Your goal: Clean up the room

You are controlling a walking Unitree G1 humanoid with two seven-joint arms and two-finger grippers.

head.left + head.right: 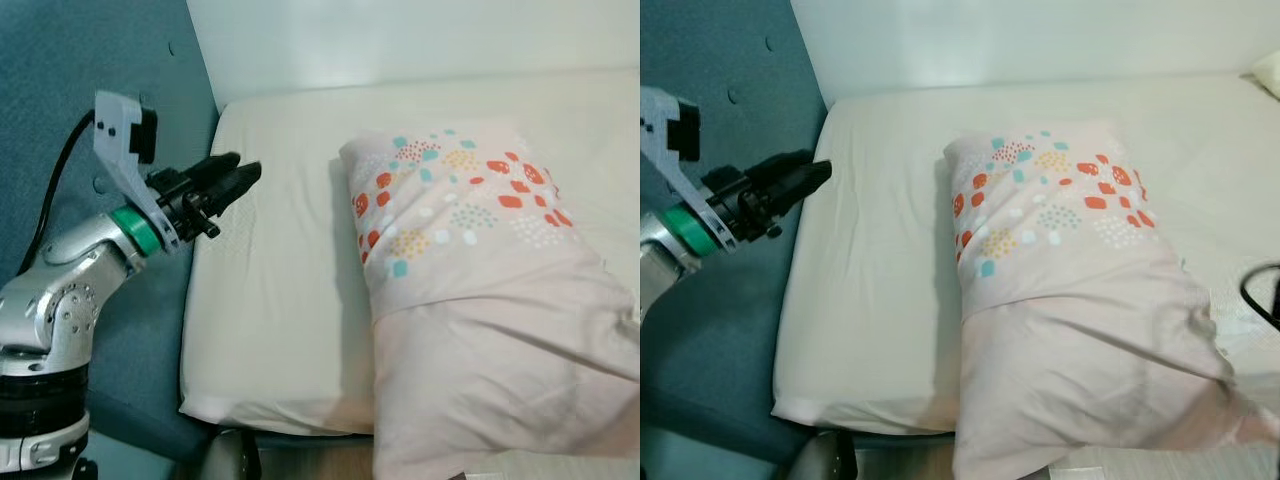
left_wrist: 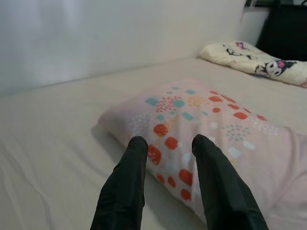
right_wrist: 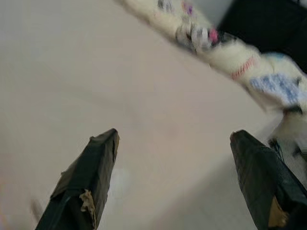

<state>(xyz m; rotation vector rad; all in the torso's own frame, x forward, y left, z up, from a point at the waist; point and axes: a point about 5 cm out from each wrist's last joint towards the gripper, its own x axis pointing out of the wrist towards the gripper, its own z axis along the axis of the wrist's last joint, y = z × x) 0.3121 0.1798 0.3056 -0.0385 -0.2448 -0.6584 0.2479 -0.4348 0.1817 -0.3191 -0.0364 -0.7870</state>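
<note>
A pink pillow with red, teal and yellow dots lies lengthwise on the cream mattress. Its plain end reaches the bed's near edge. My left gripper hovers over the mattress's left edge, a short way left of the pillow and pointing at it. Its fingers stand apart, open, with nothing between them, and the pillow lies just beyond. My right gripper is wide open over bare cream sheet, holding nothing.
A padded teal headboard rises along the bed's left side, behind my left arm. A white wall borders the far edge. A cream blanket with cartoon prints lies bunched at the far end of the bed.
</note>
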